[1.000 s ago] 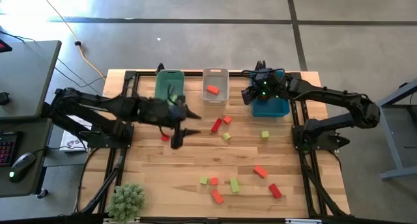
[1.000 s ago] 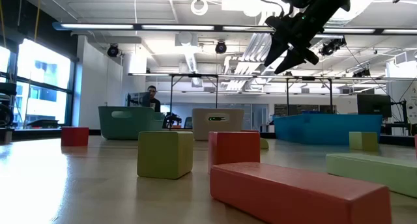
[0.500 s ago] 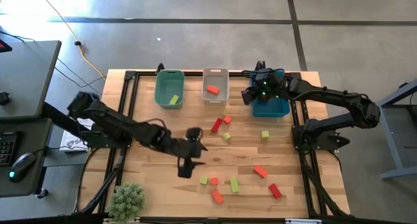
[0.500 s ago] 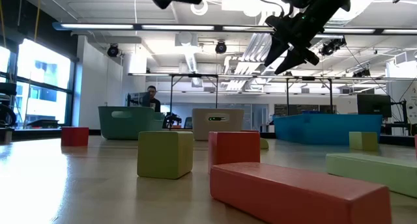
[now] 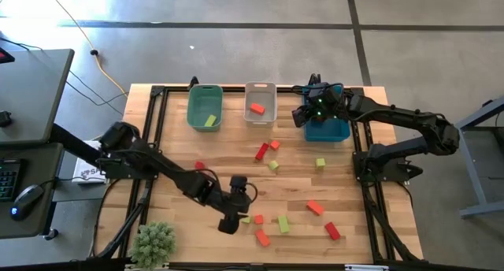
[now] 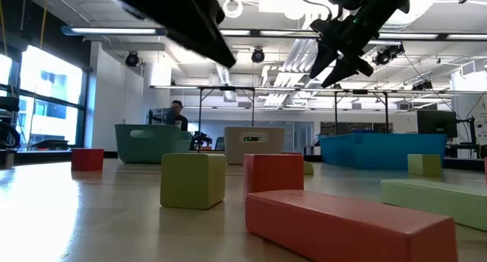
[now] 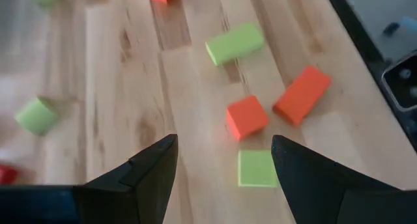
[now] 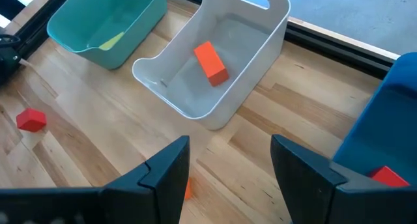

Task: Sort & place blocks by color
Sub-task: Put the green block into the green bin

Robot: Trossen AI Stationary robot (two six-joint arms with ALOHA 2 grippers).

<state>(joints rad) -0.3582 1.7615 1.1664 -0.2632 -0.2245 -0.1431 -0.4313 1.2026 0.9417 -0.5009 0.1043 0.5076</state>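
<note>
Green plastic bin (image 5: 205,108), white plastic bin (image 5: 260,103) and blue plastic bin (image 5: 326,126) sat along the table's far edge; small fuzzy green plant (image 5: 153,242) stood at the near corner.

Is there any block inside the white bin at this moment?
Yes, one orange-red block lies on the floor of the white bin, seen plainly in the right wrist view.

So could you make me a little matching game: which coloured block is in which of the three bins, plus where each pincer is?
Things:
1. green bin
2. white bin
3. blue bin
4. left pincer

Match with:
A. holds an orange-red block
B. open above loose blocks near the table's front
C. holds a yellow-green block
D. holds a deep red block

Pairs: 1-C, 2-A, 3-D, 4-B. The right pincer hangs open by the blue bin.
</note>
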